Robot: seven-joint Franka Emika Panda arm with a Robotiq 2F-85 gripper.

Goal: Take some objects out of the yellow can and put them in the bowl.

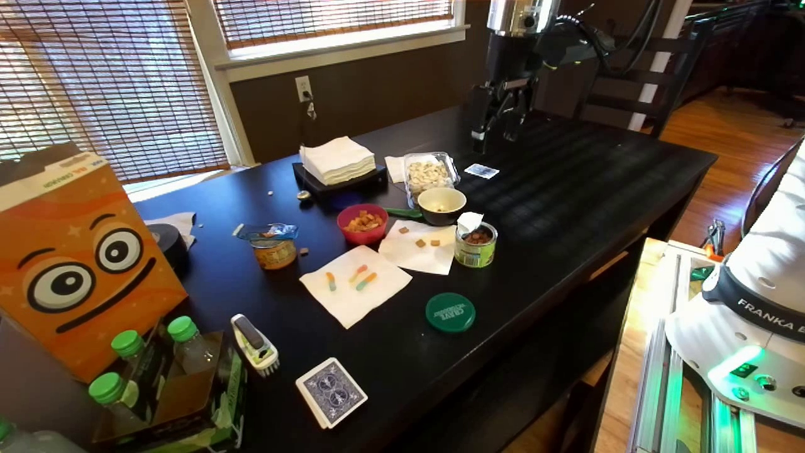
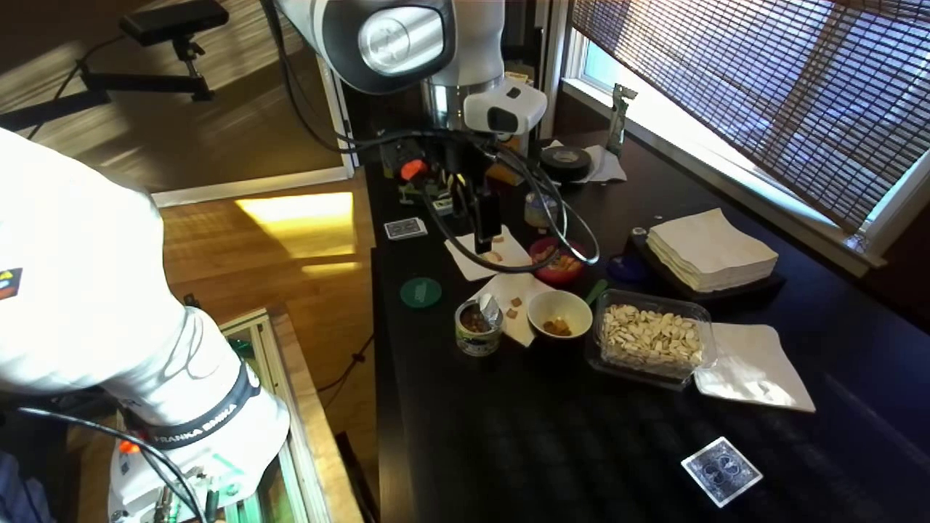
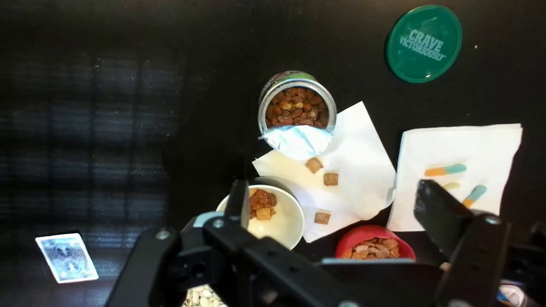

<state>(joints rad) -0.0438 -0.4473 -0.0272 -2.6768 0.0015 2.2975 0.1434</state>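
Observation:
The yellow can (image 1: 476, 253) stands open and upright, with a peeled foil flap and brown nuts inside. It also shows in the other views (image 2: 478, 343) (image 3: 265, 90). The cream bowl (image 1: 434, 200) stands beside it in both exterior views (image 2: 541, 314). In the wrist view the bowl (image 3: 291, 219) holds a small pile of brown nuts and tan pieces, partly hidden by a finger. My gripper (image 3: 335, 196) is open, with nothing between its fingers. It hangs above the table, apart from the can and the bowl, in both exterior views (image 1: 495, 135) (image 2: 485, 231).
A red cup of cereal (image 1: 365, 234), a clear tub of pale seeds (image 2: 650, 338) and a napkin stack (image 1: 339, 165) stand near the bowl. A green lid (image 1: 450, 313) lies near the can. Napkins with cereal squares (image 3: 362, 187) and gummies lie around. A bottle carrier (image 1: 182, 402) is nearby.

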